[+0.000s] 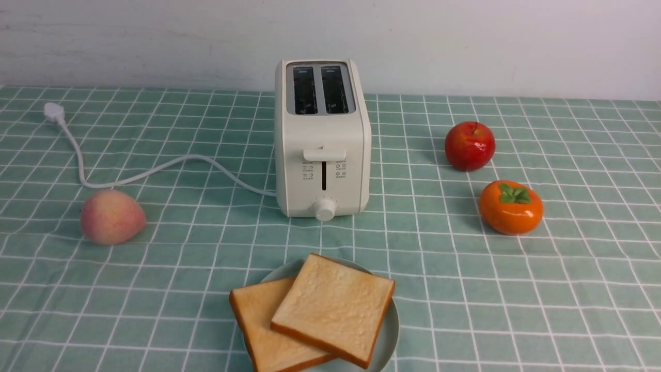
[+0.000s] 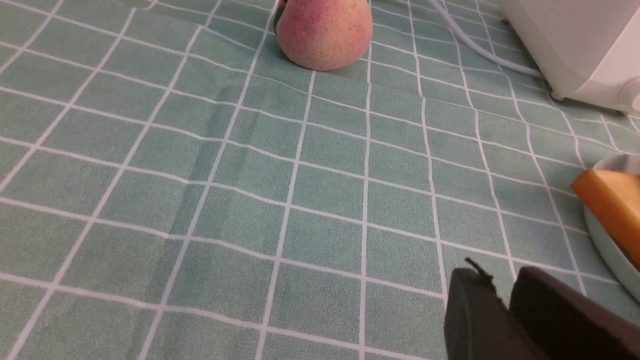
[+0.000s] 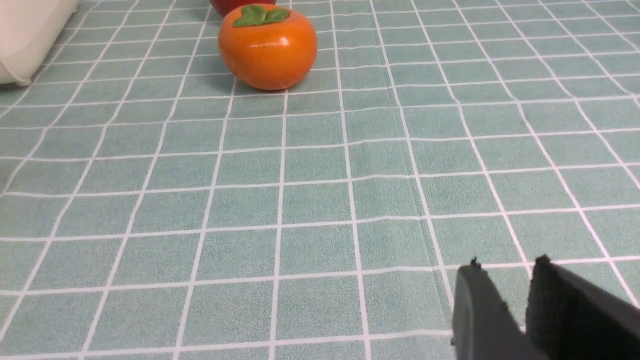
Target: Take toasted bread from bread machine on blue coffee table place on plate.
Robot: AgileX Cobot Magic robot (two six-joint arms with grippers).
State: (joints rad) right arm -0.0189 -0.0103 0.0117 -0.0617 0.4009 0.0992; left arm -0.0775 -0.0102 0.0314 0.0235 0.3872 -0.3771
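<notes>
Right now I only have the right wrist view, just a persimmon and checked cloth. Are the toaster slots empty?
Observer: Yes, both slots of the toaster are empty.
Operator: Where is the toast?
Observer: Two slices lie on the plate, overlapping, with the right one on top.
Operator: Is there anything on the left side?
Observer: A peach lies near the cord.

staged tabletop | checked cloth [image 1: 516, 289] | plain white wall [image 1: 155, 36]

Two toast slices [image 1: 335, 307], one toaster [image 1: 323, 139], one plate [image 1: 390, 330], three fruits [image 1: 470, 145].
</notes>
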